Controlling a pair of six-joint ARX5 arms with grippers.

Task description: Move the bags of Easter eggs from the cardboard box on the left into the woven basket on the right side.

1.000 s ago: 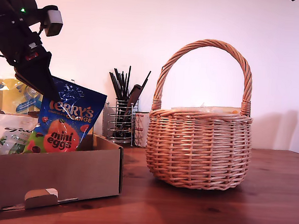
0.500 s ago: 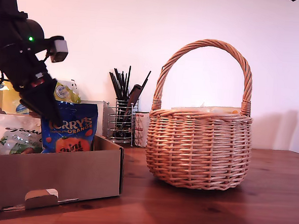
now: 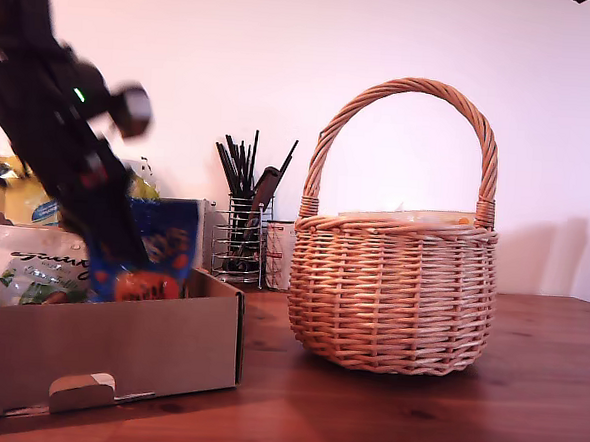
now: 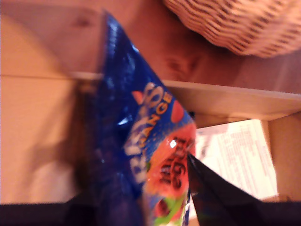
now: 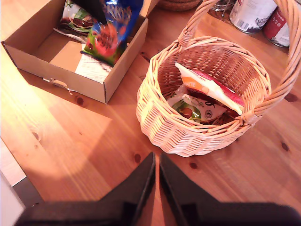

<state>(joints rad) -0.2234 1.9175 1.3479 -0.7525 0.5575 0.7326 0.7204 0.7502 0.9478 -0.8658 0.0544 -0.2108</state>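
Gripping the blue Terry's Orange bag (image 3: 151,252) over the cardboard box (image 3: 107,345), my first tool (image 3: 123,256) holds it; my second tool (image 5: 156,176) hangs nearly closed, empty, above the surface (image 5: 84,141).

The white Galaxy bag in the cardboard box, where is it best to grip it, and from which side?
Take the white Galaxy bag by its top edge, from above: it stands nearly upright, and the cardboard box wall hides its lower part. My first gripper, holding the blue Terry's bag, crowds its side towards the exterior view's right.
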